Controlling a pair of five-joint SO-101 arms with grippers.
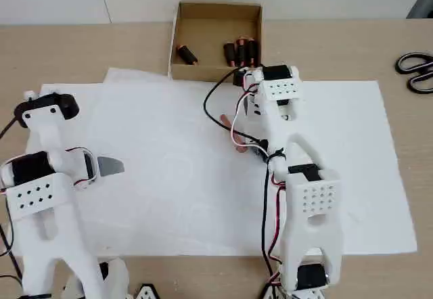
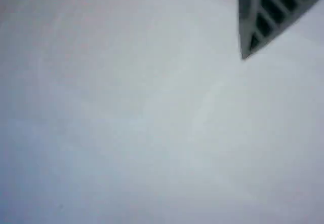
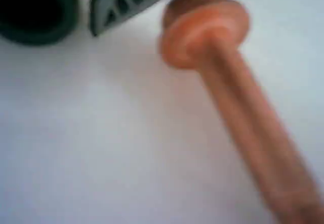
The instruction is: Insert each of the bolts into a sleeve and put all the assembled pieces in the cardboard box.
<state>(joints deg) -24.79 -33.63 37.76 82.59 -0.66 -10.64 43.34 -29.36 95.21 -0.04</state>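
Orange bolt [image 3: 243,107] lies just beside right gripper [image 3: 121,3], near sleeve [image 3: 35,8].

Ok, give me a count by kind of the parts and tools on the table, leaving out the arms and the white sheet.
Assembled pieces in the box: 4 (one apart, and what looks like three bunched together)
Loose bolt: 1
Loose sleeve: 1
Cardboard box: 1
Scissors: 1
Total: 8
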